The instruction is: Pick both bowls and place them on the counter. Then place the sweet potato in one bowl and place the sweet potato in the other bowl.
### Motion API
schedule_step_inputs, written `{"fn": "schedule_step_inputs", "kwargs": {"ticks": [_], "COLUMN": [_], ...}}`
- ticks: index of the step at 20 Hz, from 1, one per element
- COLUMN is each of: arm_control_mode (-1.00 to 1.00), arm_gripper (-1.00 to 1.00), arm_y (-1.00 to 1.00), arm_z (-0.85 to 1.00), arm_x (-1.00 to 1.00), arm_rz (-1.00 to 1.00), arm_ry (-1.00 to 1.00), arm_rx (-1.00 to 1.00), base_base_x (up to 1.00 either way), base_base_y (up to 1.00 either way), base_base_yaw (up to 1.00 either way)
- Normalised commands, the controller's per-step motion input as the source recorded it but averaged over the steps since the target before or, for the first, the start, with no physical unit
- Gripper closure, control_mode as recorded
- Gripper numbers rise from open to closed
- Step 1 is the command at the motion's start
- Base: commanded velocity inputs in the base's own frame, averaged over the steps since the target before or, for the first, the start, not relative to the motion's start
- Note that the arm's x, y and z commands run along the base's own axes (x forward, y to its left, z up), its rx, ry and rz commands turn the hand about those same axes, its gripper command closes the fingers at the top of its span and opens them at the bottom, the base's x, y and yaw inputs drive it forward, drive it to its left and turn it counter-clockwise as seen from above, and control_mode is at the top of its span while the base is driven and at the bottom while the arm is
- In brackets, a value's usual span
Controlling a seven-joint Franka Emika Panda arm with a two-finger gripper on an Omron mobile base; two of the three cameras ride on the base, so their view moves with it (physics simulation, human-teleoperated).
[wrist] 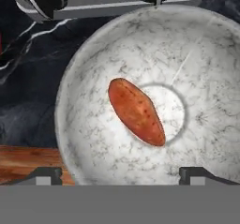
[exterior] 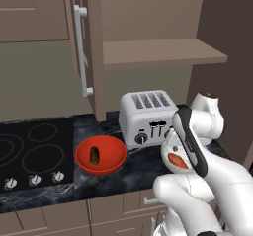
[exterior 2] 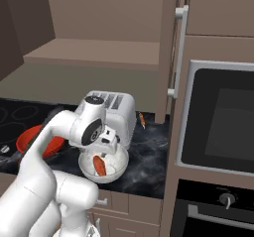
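The red bowl (exterior: 112, 157) (exterior 2: 31, 137) stands on the black counter (exterior: 141, 173) (exterior 2: 149, 164) beside the cooktop, with a brown sweet potato (exterior: 94, 155) lying in it. The grey-white marbled bowl (exterior 2: 117, 167) (wrist: 93, 68) stands on the counter in front of the toaster and holds an orange-red sweet potato (exterior: 177, 160) (exterior 2: 99, 165) (wrist: 137, 111) near its middle. My gripper (exterior 2: 105, 149) (wrist: 122, 176) hangs just above this bowl, open, with nothing between its fingertips (wrist: 47, 175). In the left base view the arm covers most of the marbled bowl.
A silver toaster (exterior: 147, 115) (exterior 2: 118, 111) stands behind the bowls. The black cooktop (exterior: 29, 151) lies to the left. An open cabinet door (exterior: 89, 47) hangs above the counter. A small orange thing (exterior 2: 142, 120) lies to the right of the toaster. A built-in oven (exterior 2: 218, 122) stands to the right.
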Motion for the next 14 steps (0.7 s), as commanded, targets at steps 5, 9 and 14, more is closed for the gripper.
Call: {"fn": "schedule_step_inputs", "kwargs": {"ticks": [5, 9, 14], "arm_control_mode": [-1.0, -1.0, -1.0], "arm_gripper": [-1.0, -1.0, -1.0], "arm_y": [0.12, 0.13, 0.18], "arm_z": [0.22, 0.25, 0.21], "arm_x": [-0.46, -0.44, -0.49], "arm_rz": [0.0, 0.0, 0.0], "arm_ry": [-0.3, -0.23, -0.14], "arm_rx": [-0.09, -0.01, 0.0], "base_base_x": [0.0, 0.0, 0.0], "base_base_y": [0.0, 0.0, 0.0], "base_base_yaw": [0.0, 0.0, 0.0]}}
